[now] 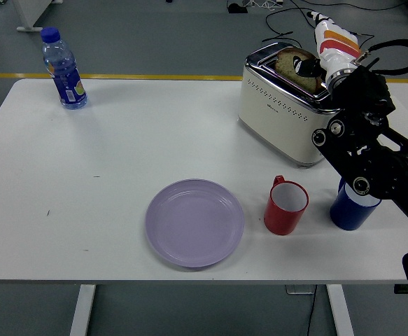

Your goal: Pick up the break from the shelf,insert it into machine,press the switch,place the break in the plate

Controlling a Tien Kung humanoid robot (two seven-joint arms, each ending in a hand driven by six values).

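A cream and chrome toaster (pixel 280 115) stands at the table's back right. A slice of brown bread (pixel 290 66) sits low in its top slot, only the upper part showing. My right hand (pixel 314 64), white with orange stripes, is over the toaster's far end with its dark fingers still on the bread's right side. The black right arm (pixel 361 150) reaches in from the right edge. A lilac plate (pixel 194 222) lies empty near the table's front middle. No left arm shows.
A red mug (pixel 286 206) stands just right of the plate and a blue cup (pixel 352 205) sits partly behind my arm. A water bottle with a blue cap (pixel 64 68) stands at the back left corner. Cables lie on the floor behind the table.
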